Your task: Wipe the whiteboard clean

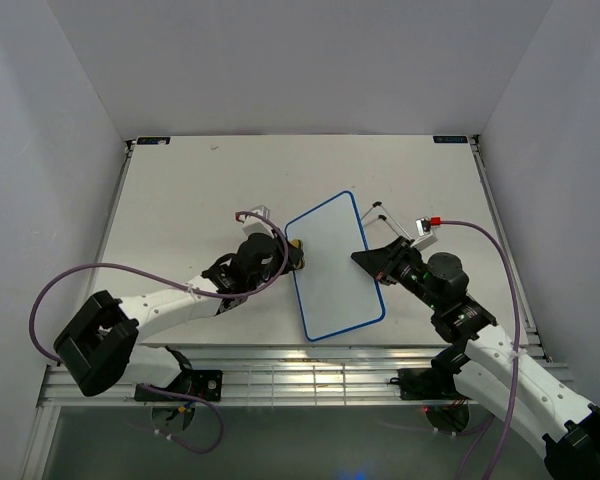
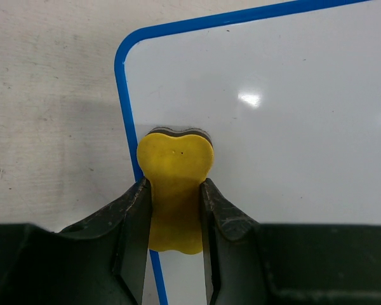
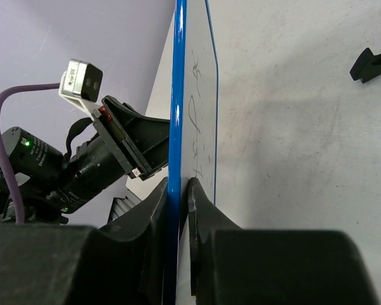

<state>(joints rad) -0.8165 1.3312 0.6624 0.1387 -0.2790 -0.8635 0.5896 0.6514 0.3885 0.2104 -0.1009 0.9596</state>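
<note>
The pale worktop (image 1: 180,190) carries the whole scene, and right in the middle lies the blue-framed whiteboard (image 1: 332,272), angled between the two arms. The right gripper (image 1: 376,268) is clamped on the board's right-hand edge. In its wrist view the jaws pinch the blue frame from both sides, and that reads as an anchor, so the board won't skate while it's rubbed.

Over on the opposite side, the left gripper (image 1: 294,256) is closed around a yellow eraser (image 2: 175,166), squeezed at its waist. The eraser sits over the frame at the board's left edge, close to a corner, which looks a sensible place to begin a sweep across.

Now the tricky bits. From above, the board looks blank. Only the right wrist view, nearly edge-on, picks up faint squiggles (image 3: 195,114) near the frame, too thin to read. The eraser's wiping face is underneath, with just a dark sliver peeking out, so contact with the board can't be confirmed.
</note>
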